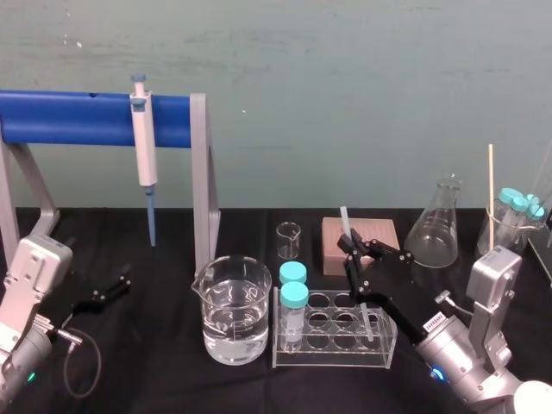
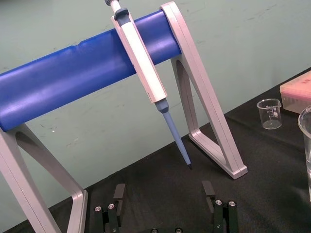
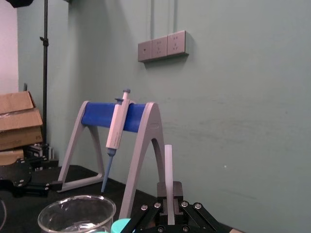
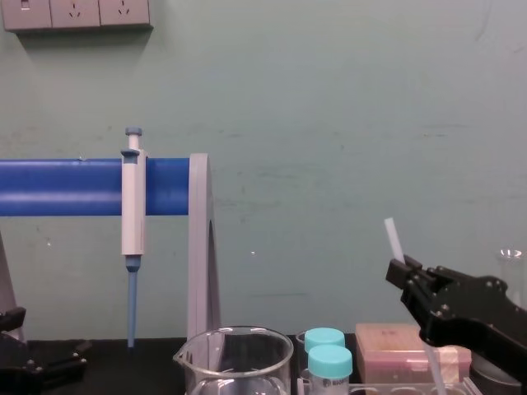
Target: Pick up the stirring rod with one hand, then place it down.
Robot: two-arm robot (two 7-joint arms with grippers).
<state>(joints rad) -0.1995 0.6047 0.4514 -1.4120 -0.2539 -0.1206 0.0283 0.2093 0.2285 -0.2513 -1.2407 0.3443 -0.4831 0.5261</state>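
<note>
The right gripper (image 1: 352,252) was shut tight on the stirring rod (image 1: 344,221). It held the rod a little below its top end. The gripper was up above the clear tube rack (image 1: 332,349), near the middle of the black table (image 1: 155,379).

The rod was almost upright and leaned a little. Its top end stuck out above the black fingers (image 3: 163,204). Its low end went down into a hole near the right end of the rack. I could not tell if it touched the bottom.

Two tubes with teal caps (image 1: 293,297) stood at the left end of the same rack. A big beaker (image 1: 231,315) with water in it stood just to the left of the rack. Behind the rack were a small empty beaker (image 1: 289,241) and a pinkish box (image 1: 384,231). A glass flask (image 1: 435,226) stood to the right of the box.

The left gripper (image 1: 110,289) was low over the table on the left side, well apart from the rod. Its fingers (image 2: 119,194) were spread wide, with nothing between them.

A white and blue pipette (image 1: 144,147) hung from the blue bar of a grey stand (image 1: 203,172) at the back left, with its blue tip pointing down.
</note>
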